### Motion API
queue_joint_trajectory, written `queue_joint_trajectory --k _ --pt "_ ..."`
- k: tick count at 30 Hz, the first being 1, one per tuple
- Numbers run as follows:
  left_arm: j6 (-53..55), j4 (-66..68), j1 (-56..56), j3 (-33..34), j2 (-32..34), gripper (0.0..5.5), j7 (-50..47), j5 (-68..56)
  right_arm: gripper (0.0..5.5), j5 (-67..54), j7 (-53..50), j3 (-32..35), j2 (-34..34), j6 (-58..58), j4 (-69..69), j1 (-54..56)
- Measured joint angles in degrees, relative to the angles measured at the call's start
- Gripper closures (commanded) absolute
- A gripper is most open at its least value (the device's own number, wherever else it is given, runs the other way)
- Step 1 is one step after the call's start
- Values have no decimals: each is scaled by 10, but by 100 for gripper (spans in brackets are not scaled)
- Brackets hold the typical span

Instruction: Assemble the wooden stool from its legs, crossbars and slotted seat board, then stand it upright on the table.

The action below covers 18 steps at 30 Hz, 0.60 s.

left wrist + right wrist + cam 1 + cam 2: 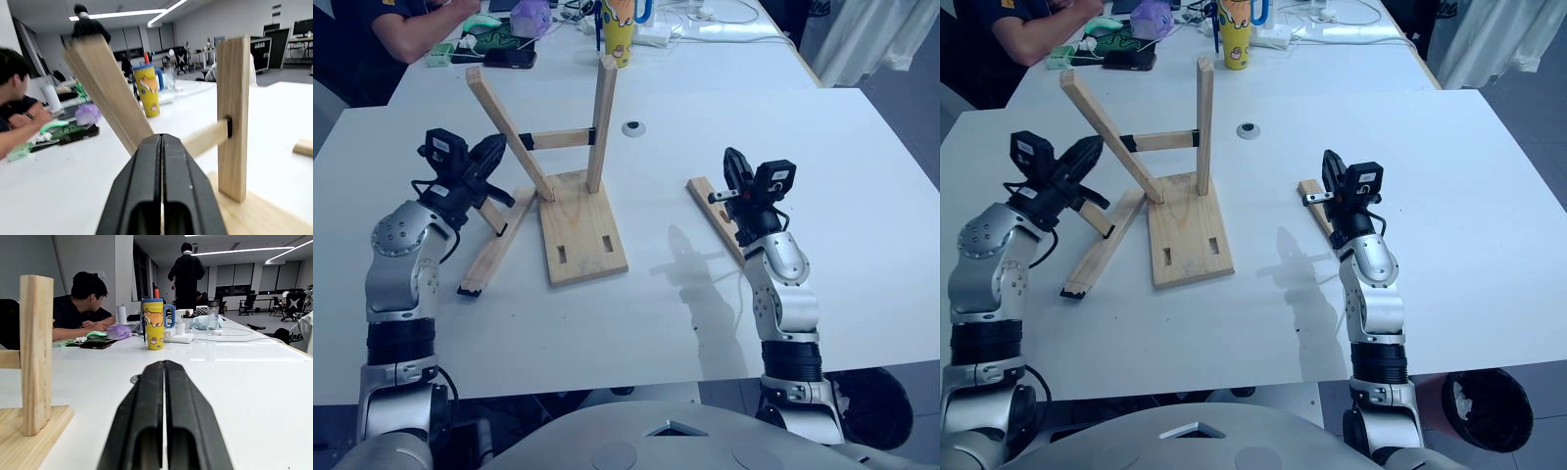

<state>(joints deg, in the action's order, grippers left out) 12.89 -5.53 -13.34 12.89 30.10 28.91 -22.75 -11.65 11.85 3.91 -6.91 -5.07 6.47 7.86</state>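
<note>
Viewed twice from the head, forward and down over the whole table [862, 196]. Viewed low from each wrist, left toward one o'clock, right toward eleven, sharing upright leg [234, 117] and yellow cup [154, 325].

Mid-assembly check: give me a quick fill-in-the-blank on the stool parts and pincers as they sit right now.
1. The seat board lies flat with ___ legs standing in it.
2. One ___ joins those legs.
3. The board's two near slots are ___.
4. The left pincer and right pincer are both ___.
Missing words: two; crossbar; empty; shut.
</note>
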Motion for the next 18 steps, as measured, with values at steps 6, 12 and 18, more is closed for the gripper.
queue_joint_trajectory --k 6,12,18 --pt "80 -13 3 187 56 501 -39 -107 550 0 -2 1 0 -1 3 -5" --pt "128 13 216 126 88 419 46 -43 550 0 -6 2 0 -1 6 -18" --pt "174 -39 257 93 89 325 75 -48 550 0 -8 3 0 -1 7 -23"
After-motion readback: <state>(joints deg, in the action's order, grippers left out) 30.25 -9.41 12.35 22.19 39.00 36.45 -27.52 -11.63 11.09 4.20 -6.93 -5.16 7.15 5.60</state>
